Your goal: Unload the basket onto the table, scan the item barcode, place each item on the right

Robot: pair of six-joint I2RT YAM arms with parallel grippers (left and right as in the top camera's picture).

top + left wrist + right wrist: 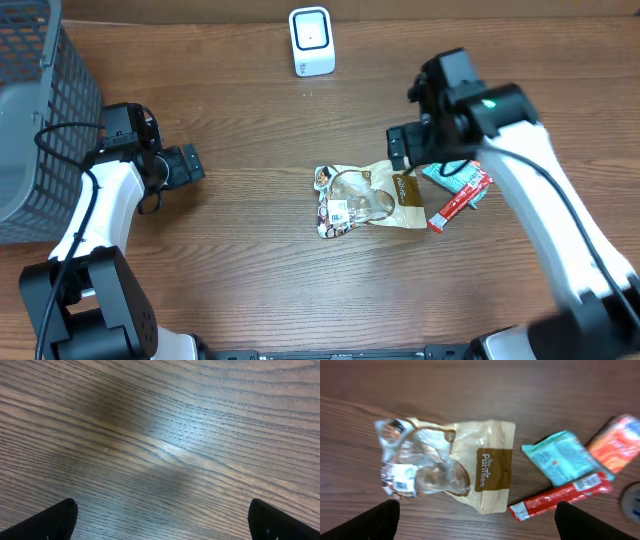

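Overhead shows a dark, fine-grained wooden table [250, 260] with a glossy snack bag [367, 198] lying flat near its middle. The bag is crinkled tan film with a clear window and a brown label panel, and a small white sticker sits at its left end. Just right of it lie a teal packet [447, 176] and a slim red stick pack [458, 202], both partly under the right arm. A white, rounded-square barcode scanner [311, 40] stands at the far edge, well apart from the bag. A grey wire-mesh basket [40, 120] fills the left corner.

The right gripper [400, 148] hangs high above the bag's right end. The left gripper [188, 165] sits over bare wood well to the bag's left.

The right wrist view adds what overhead hides. It shows the label's lettering, the window's wrinkled shine and an orange packet [615, 442] beyond the teal one. The right gripper [480, 522] has its jaws spread wide, grasping nothing.

The left wrist view shows only wood grain with a pale glare patch, and the left gripper [162, 522] is likewise splayed and empty.
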